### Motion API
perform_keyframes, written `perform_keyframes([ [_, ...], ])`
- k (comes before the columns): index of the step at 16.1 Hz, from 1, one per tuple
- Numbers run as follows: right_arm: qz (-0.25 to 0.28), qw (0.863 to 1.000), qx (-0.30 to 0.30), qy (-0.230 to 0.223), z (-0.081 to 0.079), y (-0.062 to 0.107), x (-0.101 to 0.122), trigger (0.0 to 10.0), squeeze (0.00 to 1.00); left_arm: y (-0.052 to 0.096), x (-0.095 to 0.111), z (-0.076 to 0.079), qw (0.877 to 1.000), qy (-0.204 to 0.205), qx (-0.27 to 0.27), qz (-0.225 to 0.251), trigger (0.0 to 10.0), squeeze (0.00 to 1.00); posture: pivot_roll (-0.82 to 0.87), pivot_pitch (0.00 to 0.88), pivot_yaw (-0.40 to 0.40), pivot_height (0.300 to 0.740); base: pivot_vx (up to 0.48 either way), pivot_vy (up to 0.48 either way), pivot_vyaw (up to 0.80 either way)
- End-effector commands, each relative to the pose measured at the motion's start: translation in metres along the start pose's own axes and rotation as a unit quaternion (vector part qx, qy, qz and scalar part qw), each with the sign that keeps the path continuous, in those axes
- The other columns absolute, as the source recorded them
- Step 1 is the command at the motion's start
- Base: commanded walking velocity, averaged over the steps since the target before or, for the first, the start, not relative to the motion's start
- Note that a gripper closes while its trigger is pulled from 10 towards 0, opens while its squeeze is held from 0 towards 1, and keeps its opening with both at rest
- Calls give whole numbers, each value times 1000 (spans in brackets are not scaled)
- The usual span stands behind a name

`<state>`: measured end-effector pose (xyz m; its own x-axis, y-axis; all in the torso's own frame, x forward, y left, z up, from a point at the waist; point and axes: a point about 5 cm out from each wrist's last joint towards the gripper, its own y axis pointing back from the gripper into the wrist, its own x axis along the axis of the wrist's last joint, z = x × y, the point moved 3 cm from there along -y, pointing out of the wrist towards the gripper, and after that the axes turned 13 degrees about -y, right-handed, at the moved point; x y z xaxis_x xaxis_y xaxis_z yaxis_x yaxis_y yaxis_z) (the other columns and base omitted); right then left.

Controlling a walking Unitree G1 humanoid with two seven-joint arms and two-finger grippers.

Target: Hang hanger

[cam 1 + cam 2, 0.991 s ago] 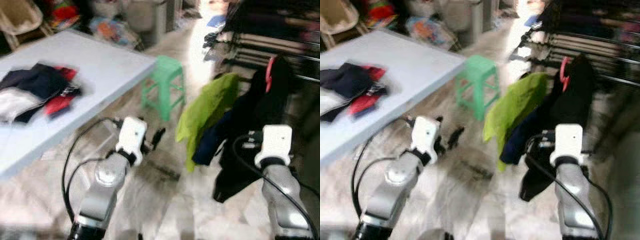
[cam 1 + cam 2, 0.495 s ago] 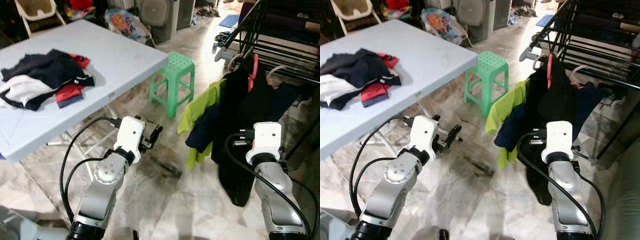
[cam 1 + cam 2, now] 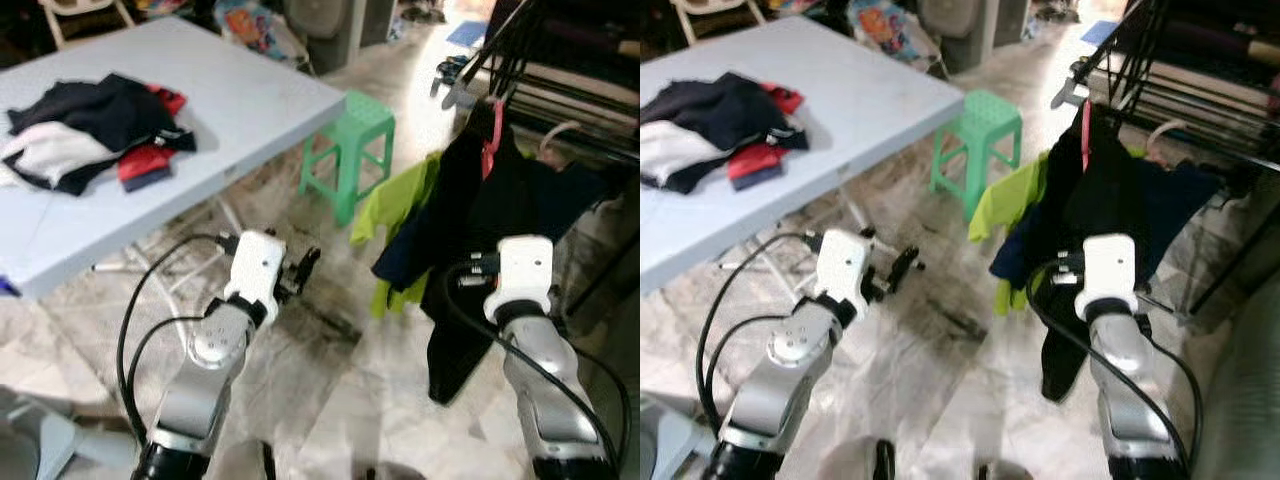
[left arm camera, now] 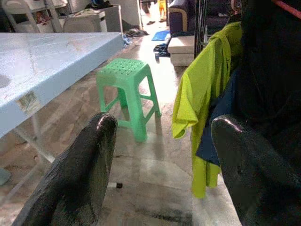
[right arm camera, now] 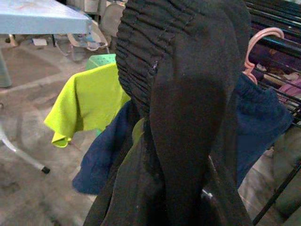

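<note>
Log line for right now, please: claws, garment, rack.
right claw: shut on black garment | red hanger: at drying rack, hook hidden | left claw: open, idle over floor | green stool: beside table

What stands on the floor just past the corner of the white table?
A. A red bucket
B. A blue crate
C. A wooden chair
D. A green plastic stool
D: a green plastic stool stands on the floor beside the corner of the white table, left of the hanging clothes.

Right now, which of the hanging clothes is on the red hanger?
The black garment. The red hanger pokes out at its top, while the lime-green shirt and navy piece hang beside it.
</note>
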<state>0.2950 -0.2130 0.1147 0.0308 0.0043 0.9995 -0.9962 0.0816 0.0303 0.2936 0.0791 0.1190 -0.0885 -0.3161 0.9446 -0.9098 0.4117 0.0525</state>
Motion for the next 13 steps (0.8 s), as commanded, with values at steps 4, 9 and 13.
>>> perform_keyframes([
  [4,16,1000,7,-1,-3,0,6,10000,0,-2,3,1,1000,-8,-6,7,10000,0,-43,0,-22,740,-65,0,0],
  [9,17,1000,22,-9,-10,0,6,10000,0,-3,3,-4,1000,-9,9,5,10000,0,-40,0,-19,740,0,0,373],
  [13,21,998,59,-30,-25,3,6,10000,0,-3,0,-9,1000,-5,26,-10,10000,0,-39,0,-7,740,0,0,800],
])
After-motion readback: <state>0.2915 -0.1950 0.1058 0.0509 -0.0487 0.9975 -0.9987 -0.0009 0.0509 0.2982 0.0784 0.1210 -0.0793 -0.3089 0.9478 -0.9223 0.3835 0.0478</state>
